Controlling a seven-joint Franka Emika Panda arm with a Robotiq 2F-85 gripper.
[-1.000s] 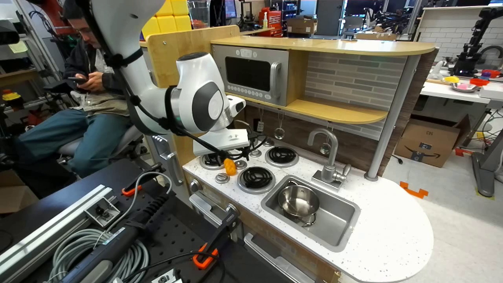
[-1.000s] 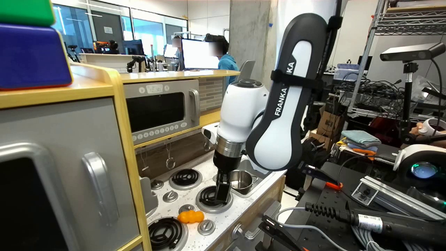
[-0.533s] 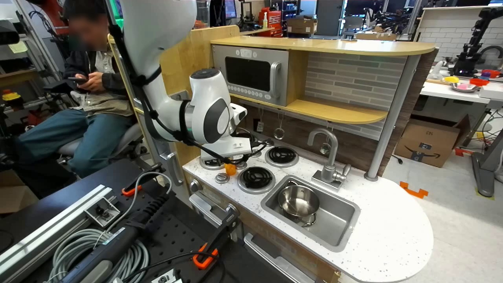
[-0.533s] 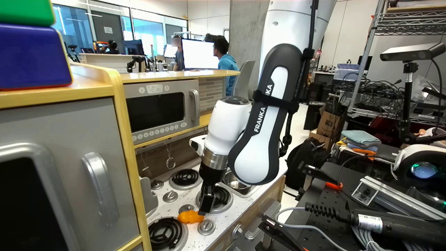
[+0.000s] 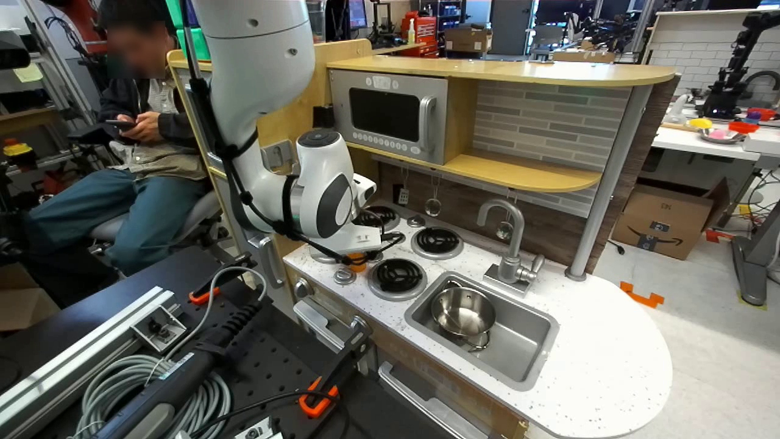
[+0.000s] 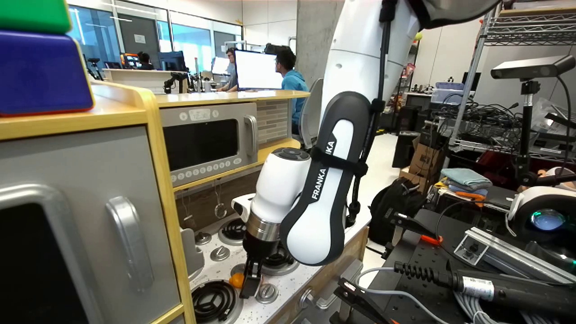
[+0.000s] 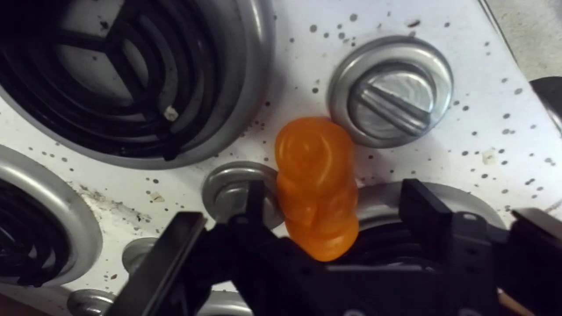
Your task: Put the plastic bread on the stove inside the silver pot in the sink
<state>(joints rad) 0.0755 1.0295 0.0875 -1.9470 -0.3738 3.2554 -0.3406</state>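
The orange plastic bread (image 7: 316, 188) lies on the white stove top between silver knobs and burners. It is partly hidden by the arm in an exterior view (image 5: 357, 266) and by the gripper in an exterior view (image 6: 236, 280). My gripper (image 7: 338, 204) is open, low over the stove, with one finger on each side of the bread's lower half in the wrist view; gaps show on both sides. The gripper also shows in an exterior view (image 6: 251, 283). The silver pot (image 5: 464, 312) stands in the left part of the grey sink (image 5: 518, 353); the arm hides it in the other view.
A silver knob (image 7: 392, 92) touches or nearly touches the bread's far end. Black coil burners (image 5: 397, 277) surround it. The faucet (image 5: 512, 235) rises behind the sink. The microwave (image 5: 390, 116) and wooden shelf (image 5: 524, 171) overhang the back; utensils (image 5: 433, 206) hang beneath.
The arm has moved down and toward the bread, away from the burner nearer the sink. The gripper now stands at the bread and covers part of it. The bread and pot have not moved.
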